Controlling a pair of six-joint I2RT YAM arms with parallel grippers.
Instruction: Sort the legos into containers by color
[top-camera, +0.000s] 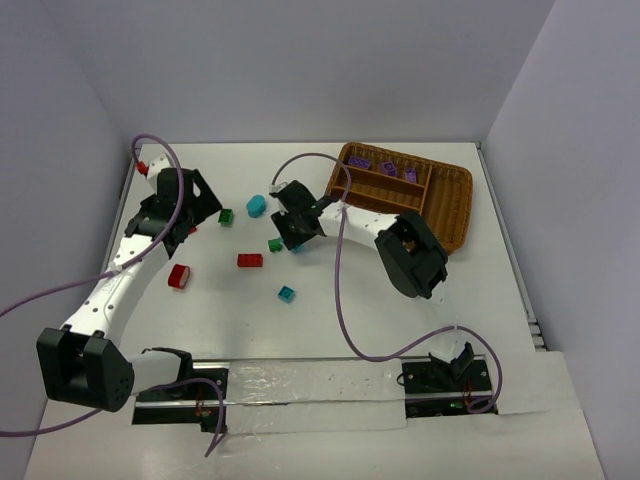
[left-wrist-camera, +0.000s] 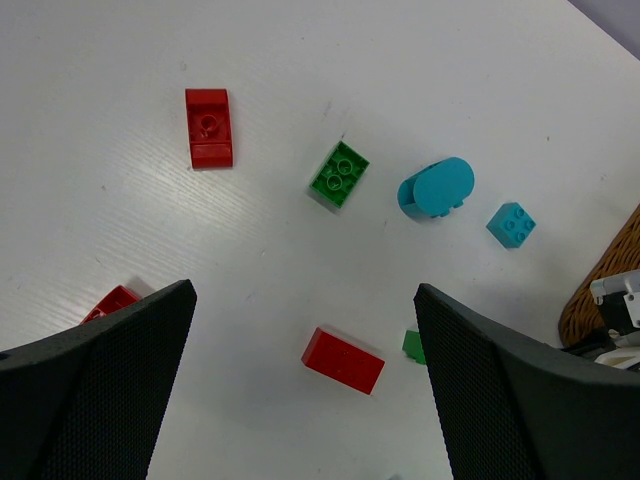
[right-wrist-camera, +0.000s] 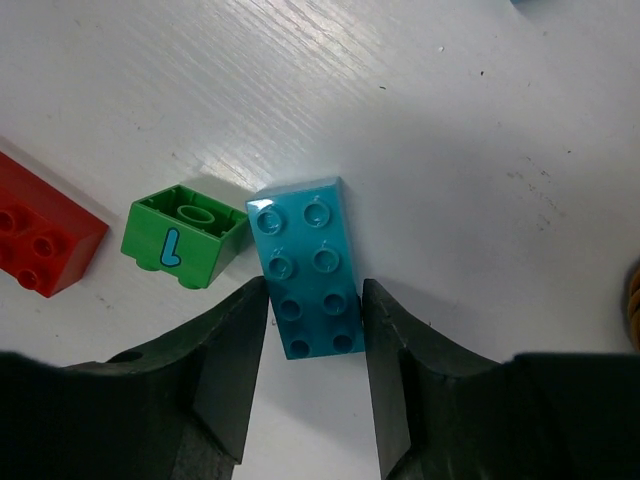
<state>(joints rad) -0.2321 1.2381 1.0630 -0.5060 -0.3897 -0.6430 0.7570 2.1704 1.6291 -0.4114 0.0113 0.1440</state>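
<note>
My right gripper (top-camera: 295, 232) (right-wrist-camera: 313, 295) is low over the table left of the wicker tray (top-camera: 455, 200). Its jaws are closed on the sides of a long teal brick (right-wrist-camera: 305, 265) that lies studs-up on the table. A green brick (right-wrist-camera: 185, 235) marked with a blue "1" touches its corner, and a red brick (right-wrist-camera: 40, 245) lies further left. My left gripper (top-camera: 185, 215) (left-wrist-camera: 305, 300) is open and empty above the table, with a red brick (left-wrist-camera: 343, 360) below the gap. Purple bricks (top-camera: 385, 167) lie in the tray's slots.
Loose on the table: a rounded teal brick (top-camera: 257, 206), green bricks (top-camera: 226, 216) (top-camera: 275, 244), red bricks (top-camera: 250, 260) (top-camera: 179, 276), a small teal brick (top-camera: 286, 293) and a small red piece (top-camera: 142, 166) at the far left. White walls enclose the table.
</note>
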